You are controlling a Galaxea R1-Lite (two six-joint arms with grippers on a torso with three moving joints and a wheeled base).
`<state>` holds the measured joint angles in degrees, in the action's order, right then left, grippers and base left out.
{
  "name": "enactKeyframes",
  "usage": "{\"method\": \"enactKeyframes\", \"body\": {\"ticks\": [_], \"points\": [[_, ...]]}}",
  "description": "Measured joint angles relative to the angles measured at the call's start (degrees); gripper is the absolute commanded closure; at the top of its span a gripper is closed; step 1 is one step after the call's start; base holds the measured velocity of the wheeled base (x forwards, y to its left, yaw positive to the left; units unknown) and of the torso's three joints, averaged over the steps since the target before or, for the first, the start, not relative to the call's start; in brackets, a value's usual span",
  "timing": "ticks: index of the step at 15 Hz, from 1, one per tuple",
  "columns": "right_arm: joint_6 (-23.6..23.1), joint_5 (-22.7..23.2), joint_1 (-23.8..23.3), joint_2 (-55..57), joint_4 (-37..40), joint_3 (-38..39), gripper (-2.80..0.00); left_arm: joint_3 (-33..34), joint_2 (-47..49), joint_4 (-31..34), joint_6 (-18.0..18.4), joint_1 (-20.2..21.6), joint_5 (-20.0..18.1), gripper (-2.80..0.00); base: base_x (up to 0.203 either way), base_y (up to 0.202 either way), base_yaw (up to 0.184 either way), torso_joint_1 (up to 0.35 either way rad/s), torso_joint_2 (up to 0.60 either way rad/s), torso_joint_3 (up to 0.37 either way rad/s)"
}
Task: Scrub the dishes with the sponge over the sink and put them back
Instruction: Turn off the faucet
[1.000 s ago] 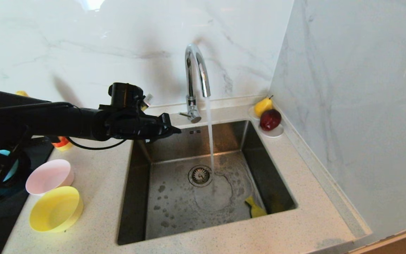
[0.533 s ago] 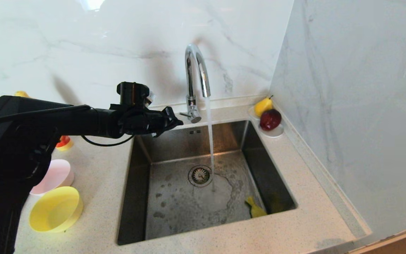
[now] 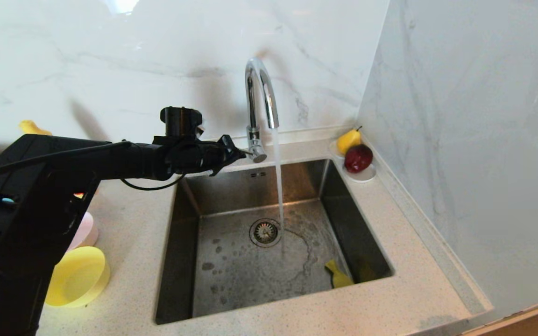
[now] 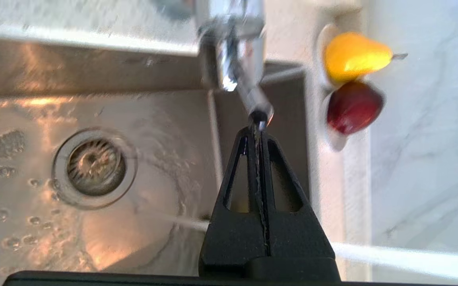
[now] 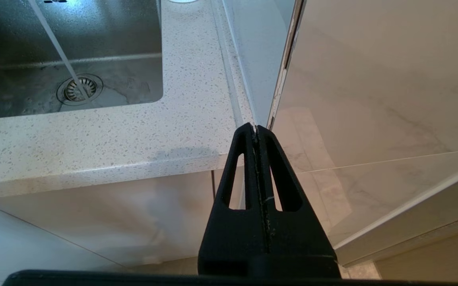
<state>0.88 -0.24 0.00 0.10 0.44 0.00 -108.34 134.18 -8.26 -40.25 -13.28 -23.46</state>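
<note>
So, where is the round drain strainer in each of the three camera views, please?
Head view: drain strainer in the middle of the sink floor, just left of where the water stream lands.
Left wrist view: strainer at centre left, beside the shut left gripper.
Right wrist view: strainer at upper left, behind the counter edge.
Shared landmark: the water stream.

sponge [image 3: 339, 276] in sink [image 3: 231, 275], bowls [image 3: 78, 275] left

A speckled pale countertop [image 3: 133, 233] is seen, with the sink [image 3: 269, 242] set into it. On its left, a yellow bowl [image 3: 80, 275] and pink bowl [image 3: 87, 231] are placed; a fruit saucer [image 3: 362, 175] is tucked far right.
</note>
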Motion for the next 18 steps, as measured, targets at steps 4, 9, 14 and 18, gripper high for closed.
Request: {"method": "enactKeyframes", "body": {"ticks": [4, 9, 14, 18], "points": [[0.00, -0.02, 0.00, 0.00, 0.00, 0.00, 0.00, -1.28, 1.72, -5.40, -2.49, -0.06, 0.04, 0.00, 0.000, 0.000, 0.000, 0.000, 0.00, 0.000], [0.02, -0.02, 0.00, 0.00, -0.02, 0.00, 0.00, -1.34, 4.06, -7.87, -2.71, 0.02, 0.14, 0.00, 0.000, 0.000, 0.000, 0.000, 0.00, 0.000], [0.02, -0.01, 0.00, 0.00, 0.00, 0.00, 0.00, -1.45, 4.90, -12.37, -4.03, 0.18, 0.28, 0.00, 0.000, 0.000, 0.000, 0.000, 0.00, 0.000], [0.00, 0.00, 0.00, 0.00, 0.00, 0.00, 0.00, -1.47, 5.54, -13.76, -4.12, 0.42, 1.97, 0.00, 0.000, 0.000, 0.000, 0.000, 0.00, 0.000]]}}
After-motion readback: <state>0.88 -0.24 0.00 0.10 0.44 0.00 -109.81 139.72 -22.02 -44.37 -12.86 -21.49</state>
